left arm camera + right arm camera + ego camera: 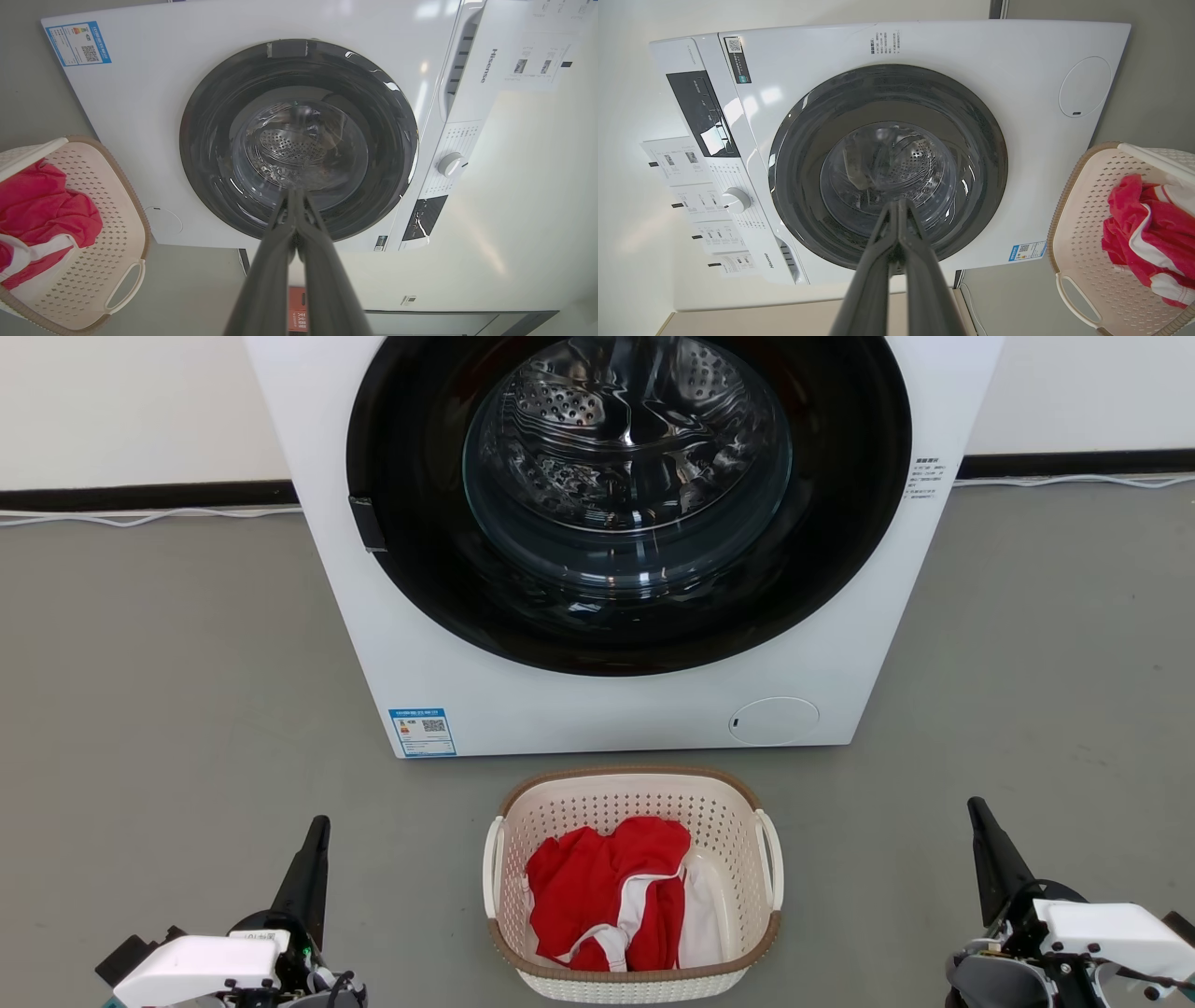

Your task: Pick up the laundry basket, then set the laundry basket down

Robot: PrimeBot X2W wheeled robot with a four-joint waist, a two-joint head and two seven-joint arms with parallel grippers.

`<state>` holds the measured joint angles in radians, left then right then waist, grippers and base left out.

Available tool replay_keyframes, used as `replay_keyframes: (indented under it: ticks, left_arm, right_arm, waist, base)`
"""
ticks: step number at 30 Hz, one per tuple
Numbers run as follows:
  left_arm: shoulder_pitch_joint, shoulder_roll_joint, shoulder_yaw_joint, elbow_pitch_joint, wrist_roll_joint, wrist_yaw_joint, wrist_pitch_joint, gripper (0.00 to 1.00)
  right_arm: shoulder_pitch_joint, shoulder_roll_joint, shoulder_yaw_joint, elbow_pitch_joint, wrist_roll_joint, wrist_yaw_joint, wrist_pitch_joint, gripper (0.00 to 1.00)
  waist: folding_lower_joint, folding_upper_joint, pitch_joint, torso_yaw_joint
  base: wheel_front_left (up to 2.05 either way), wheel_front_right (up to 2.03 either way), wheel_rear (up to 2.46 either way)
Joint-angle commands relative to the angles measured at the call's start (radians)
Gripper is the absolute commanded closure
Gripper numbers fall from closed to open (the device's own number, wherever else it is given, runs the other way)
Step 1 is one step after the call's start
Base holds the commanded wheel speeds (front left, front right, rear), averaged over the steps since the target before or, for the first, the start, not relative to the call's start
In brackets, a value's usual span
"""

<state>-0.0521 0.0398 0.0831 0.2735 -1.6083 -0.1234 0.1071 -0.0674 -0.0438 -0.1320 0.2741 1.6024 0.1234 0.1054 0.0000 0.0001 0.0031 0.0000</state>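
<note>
- Laundry basket (pixel 607 812), cream w/ brown rim, sits on grey floor (pixel 168 691) just in front of white front-load washing machine (pixel 420 644), centred btwn both grippers.
- Red-and-white garment (pixel 597 887) lies inside it.
- Left gripper (pixel 317 835): jaws closed, empty, well left of basket.
- Right gripper (pixel 980 821): jaws closed, empty, well right of basket.
- Washer's round glass door (pixel 635 569) shut; steel drum (pixel 607 411) visible thru it.

The laundry basket (pixel 627 773) stands upright on the grey floor (pixel 187 709) straight ahead of me, just in front of the washing machine (pixel 579 709). It is cream-white perforated plastic with a brown woven-look rim and a white handle on each side. Red and white clothes (pixel 597 887) lie crumpled inside it.
</note>
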Motion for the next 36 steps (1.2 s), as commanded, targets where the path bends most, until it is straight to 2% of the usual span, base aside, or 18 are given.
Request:
replay_keyframes:
  ticks: [1, 27, 28, 29, 33, 36]
  left_arm:
    - [-0.056, 0.010, 0.030, -0.029, -0.001, -0.007, 0.006, 1.00]
    - [-0.056, 0.010, 0.030, -0.029, -0.001, -0.007, 0.006, 1.00]
    - [0.000, 0.000, 0.000, 0.000, 0.000, 0.000, 0.000, 1.00]
    - [0.002, -0.001, -0.001, 0.006, 0.000, 0.000, -0.002, 0.00]
    - [0.009, -0.003, -0.007, 0.014, 0.002, 0.000, -0.011, 0.00]
    - [0.011, -0.003, -0.013, 0.011, 0.004, 0.000, -0.020, 0.00]
  right_arm:
    - [-0.041, -0.006, 0.019, -0.029, 0.007, 0.007, 0.008, 1.00]
    - [-0.041, -0.006, 0.019, -0.029, 0.007, 0.007, 0.008, 1.00]
    - [0.000, 0.000, 0.000, 0.000, 0.000, 0.000, 0.000, 1.00]
    - [0.003, 0.000, 0.001, 0.004, 0.000, 0.000, -0.001, 0.00]
    - [0.012, 0.001, 0.008, 0.007, 0.000, 0.000, -0.010, 0.00]
    - [0.015, 0.001, 0.014, 0.000, -0.002, 0.000, -0.018, 0.00]
  waist:
    - [0.0000, -0.0001, 0.000, 0.000]
    - [0.0000, -0.0001, 0.000, 0.000]
    - [0.0000, -0.0001, 0.000, 0.000]
    - [0.0000, -0.0001, 0.000, 0.000]
    - [0.0004, -0.0001, 0.000, 0.000]
    - [0.0022, -0.0001, -0.001, -0.001]
  base:
    - [0.00, 0.00, 0.00]
    - [0.00, 0.00, 0.00]
    - [0.00, 0.00, 0.00]
    - [0.00, 0.00, 0.00]
    - [0.00, 0.00, 0.00]
    - [0.00, 0.00, 0.00]
